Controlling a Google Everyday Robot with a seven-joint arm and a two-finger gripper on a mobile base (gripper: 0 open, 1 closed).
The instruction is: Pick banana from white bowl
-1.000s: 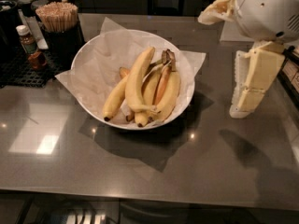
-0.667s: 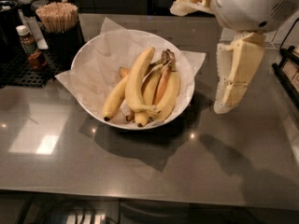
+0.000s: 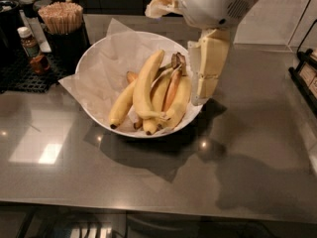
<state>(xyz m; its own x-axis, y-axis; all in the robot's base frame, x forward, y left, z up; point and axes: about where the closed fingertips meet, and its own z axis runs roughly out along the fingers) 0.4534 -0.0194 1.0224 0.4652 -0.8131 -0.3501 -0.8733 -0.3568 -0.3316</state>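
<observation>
The white bowl [image 3: 99, 119] stands at the middle left of the grey counter, lined with crinkled white paper [image 3: 106, 63]. It holds several bananas. The banana [image 3: 143, 88] is the thick, curved yellow one lying on top of the bunch, with its stem pointing towards the front rim. A slimmer banana [image 3: 121, 105] lies left of it, and a brown-streaked one [image 3: 172, 88] lies right of it. My gripper [image 3: 198, 99] hangs point-down from the white arm head [image 3: 213, 4]. It is over the bowl's right rim, just right of the bananas, and touches none of them.
A black holder of wooden stir sticks [image 3: 62, 16] and a small sauce bottle [image 3: 29, 43] stand at the back left on a black mat [image 3: 25, 76]. A dark rack [image 3: 304, 73] sits at the right edge. The counter's front edge runs along the bottom.
My arm and gripper have moved left, from well right of the bowl to over its right rim. The bananas and bowl have not moved.
</observation>
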